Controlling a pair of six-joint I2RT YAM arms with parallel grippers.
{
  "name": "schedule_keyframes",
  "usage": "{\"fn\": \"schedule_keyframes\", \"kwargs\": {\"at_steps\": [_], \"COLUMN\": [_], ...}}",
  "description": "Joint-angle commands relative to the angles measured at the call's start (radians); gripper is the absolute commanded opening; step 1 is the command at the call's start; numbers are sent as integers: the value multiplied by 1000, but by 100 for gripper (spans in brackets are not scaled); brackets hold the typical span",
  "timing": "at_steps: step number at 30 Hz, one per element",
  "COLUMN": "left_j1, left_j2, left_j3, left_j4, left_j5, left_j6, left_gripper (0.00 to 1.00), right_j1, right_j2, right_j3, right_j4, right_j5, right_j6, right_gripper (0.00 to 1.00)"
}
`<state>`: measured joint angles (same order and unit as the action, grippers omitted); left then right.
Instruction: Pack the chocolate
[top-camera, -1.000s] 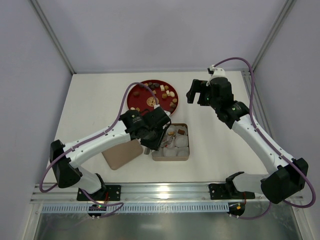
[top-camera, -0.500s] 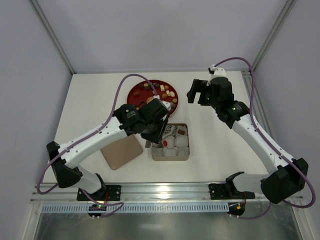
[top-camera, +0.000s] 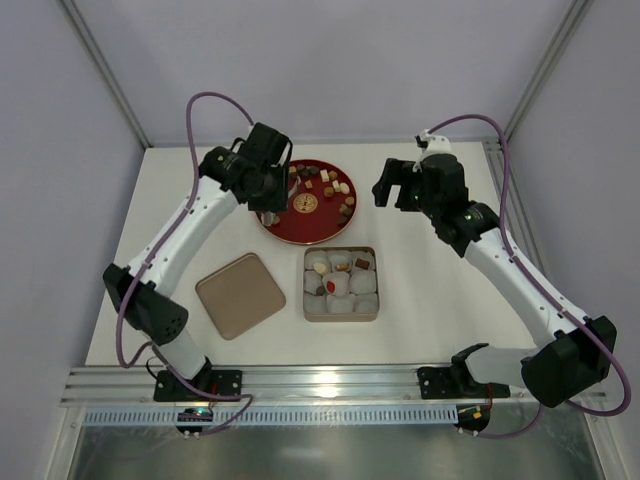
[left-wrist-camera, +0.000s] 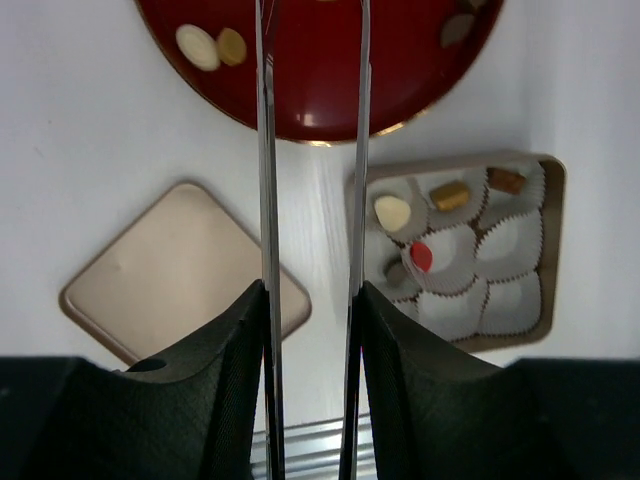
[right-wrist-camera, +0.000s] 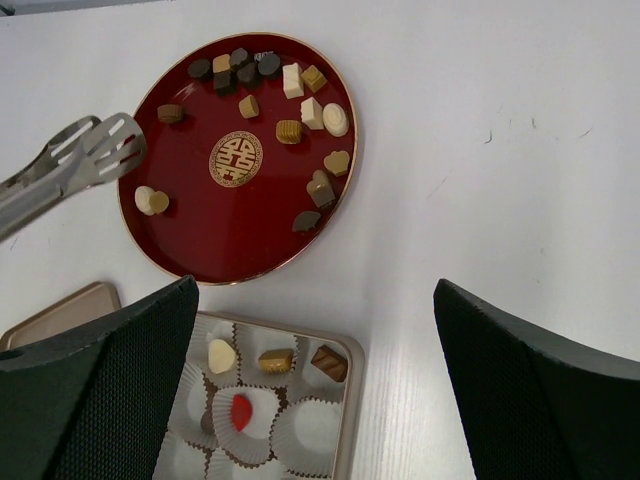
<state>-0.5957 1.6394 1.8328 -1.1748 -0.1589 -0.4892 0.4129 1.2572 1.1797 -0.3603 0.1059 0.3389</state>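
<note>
Clamping tongs between its fingers, left gripper stands half-closed; tong tips ahead, empty, over red plate. Right gripper gapes wide, empty.

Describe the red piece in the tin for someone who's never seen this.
Beside the red plate sits a square tin of white paper cups. In the centre one lies the red chocolate. Its neighbours are cream, gold or brown; it alone is red.

Illumination: bright, even, overhead. Shadows on the flat white table are faint and soft. The silver aluminium rail at the near edge shows glare. Right wrist view is sharp, left blurred.
</note>
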Motion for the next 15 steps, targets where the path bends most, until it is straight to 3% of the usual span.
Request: {"fn": "schedule_keyframes", "kwargs": {"at_steps": [1, 5, 15], "left_j1": [65, 118, 132], "left_j2": [77, 132, 151], "left_j3": [68, 80, 6], "left_j4": [6, -16, -22], "left_j5": [-54, -76, -28], "left_j6": [64, 89, 129], "left_gripper": [40, 40, 40], "right_j1": [-6, -5, -6], "right_j2": [-7, -18, -16], "right_j3": [5, 1, -2], "right_j4": [34, 34, 35], "right_j5": [-17, -14, -18], "right_j6": [2, 0, 2], "right_gripper": [100, 100, 100]}}
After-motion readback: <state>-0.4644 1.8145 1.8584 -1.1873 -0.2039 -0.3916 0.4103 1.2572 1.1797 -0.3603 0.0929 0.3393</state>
